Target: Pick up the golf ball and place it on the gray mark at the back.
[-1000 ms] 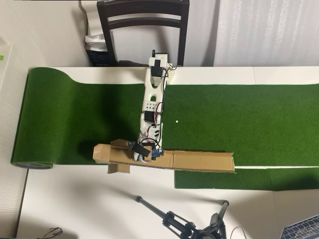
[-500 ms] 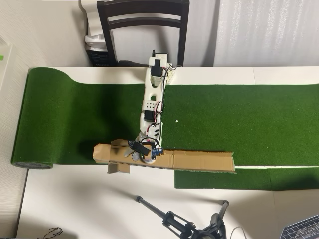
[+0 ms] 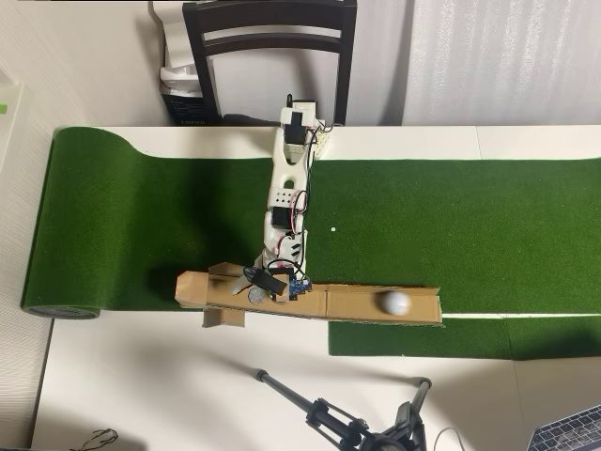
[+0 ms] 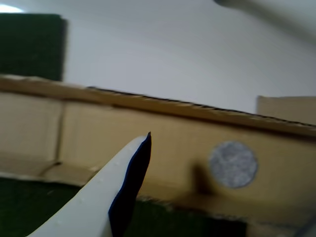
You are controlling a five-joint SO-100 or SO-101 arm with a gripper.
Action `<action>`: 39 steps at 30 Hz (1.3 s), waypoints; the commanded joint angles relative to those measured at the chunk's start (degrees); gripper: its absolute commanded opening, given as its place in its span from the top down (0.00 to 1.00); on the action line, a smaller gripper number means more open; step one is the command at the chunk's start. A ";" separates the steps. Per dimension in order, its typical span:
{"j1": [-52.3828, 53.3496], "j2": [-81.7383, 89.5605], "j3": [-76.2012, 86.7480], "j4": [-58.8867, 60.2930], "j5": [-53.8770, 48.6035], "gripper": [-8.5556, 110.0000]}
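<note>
The golf ball (image 3: 395,303) lies white and loose in the tan cardboard trough (image 3: 357,305), near its right end in the overhead view. It is far from my gripper (image 3: 263,286), which hovers over the trough's left part, open and holding nothing. The gray mark (image 3: 255,294) is a round spot on the cardboard just beside the fingertips. The wrist view shows the gray mark (image 4: 233,164) bare on the cardboard floor, to the right of one white and black finger (image 4: 123,192). The ball is out of the wrist view.
Green turf (image 3: 470,225) with a tiny white dot (image 3: 332,228) covers the table. A dark chair (image 3: 270,42) stands behind the arm's base. A black tripod (image 3: 329,413) and a laptop corner (image 3: 573,434) sit at the front.
The ball has left the gripper beside the gray mark and rolled right along the cardboard trough to near its far end. The arm has barely moved.
</note>
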 commanded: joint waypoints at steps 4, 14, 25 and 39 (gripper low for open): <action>-1.67 20.92 -5.54 4.92 0.26 0.40; -1.05 35.51 -5.36 14.41 0.18 0.40; -1.14 52.73 -4.75 28.48 0.18 0.40; -1.58 71.10 5.62 36.65 0.26 0.40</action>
